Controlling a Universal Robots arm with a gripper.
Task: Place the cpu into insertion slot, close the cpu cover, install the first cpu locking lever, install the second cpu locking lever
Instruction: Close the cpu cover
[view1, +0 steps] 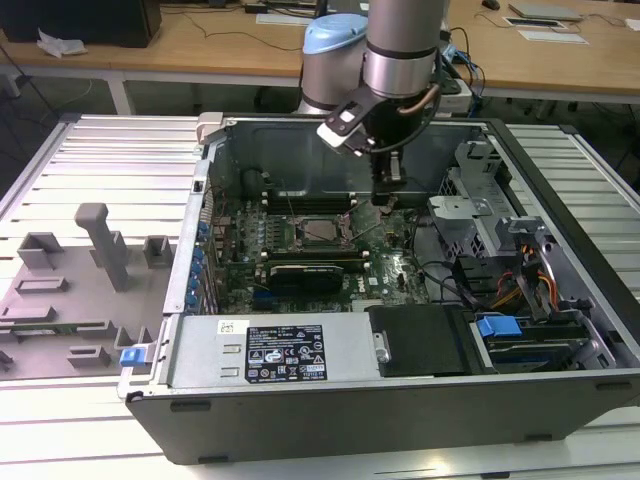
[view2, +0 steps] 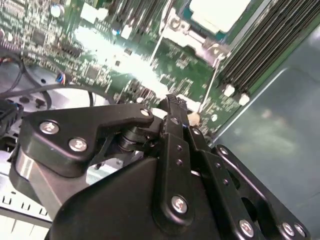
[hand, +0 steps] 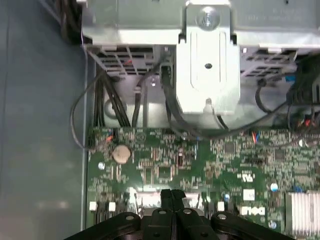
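Claw (view2: 172, 103) near cpu (view2: 220, 11), shut

Flat green circuit board (view1: 385, 268): green, speckled with small silver and black parts. Matt black metal gripper (hand: 172, 194): black, silver screw heads. Small square metal cpu (view2: 220, 11): pale silver-grey top. Ribbed metal table (view1: 110, 165): light grey, parallel stripes. Small plastic drive tab (view1: 497, 326): blue.
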